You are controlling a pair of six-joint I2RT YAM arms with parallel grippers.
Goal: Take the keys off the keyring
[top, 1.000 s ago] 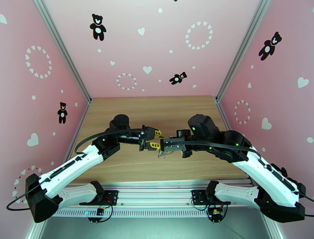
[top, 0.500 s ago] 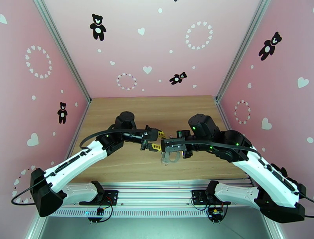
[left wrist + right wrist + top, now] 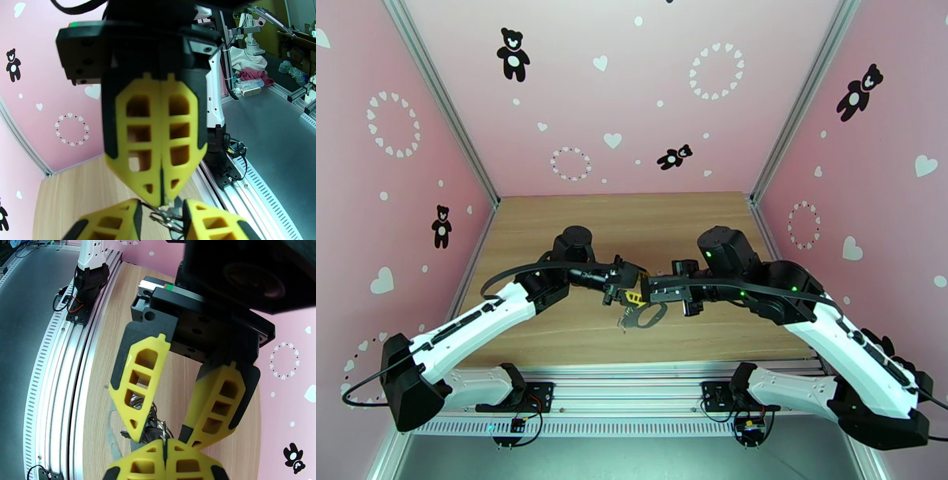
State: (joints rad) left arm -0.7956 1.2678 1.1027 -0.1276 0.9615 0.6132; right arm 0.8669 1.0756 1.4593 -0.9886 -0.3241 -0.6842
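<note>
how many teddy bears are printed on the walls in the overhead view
4. On the back wall, the upper-left bear and the tilted bear; the left-wall bear; the right-wall bear. More may lie off frame.

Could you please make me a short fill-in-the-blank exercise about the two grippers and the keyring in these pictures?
1. The right gripper is ___ on the thin silvery metal keyring.
2. The yellow fingers of the left gripper stand ___, with small parts of the keyring between them.
3. The walls around the light wooden table are ___ in colour.

Missing words: shut; apart; pink.
</note>
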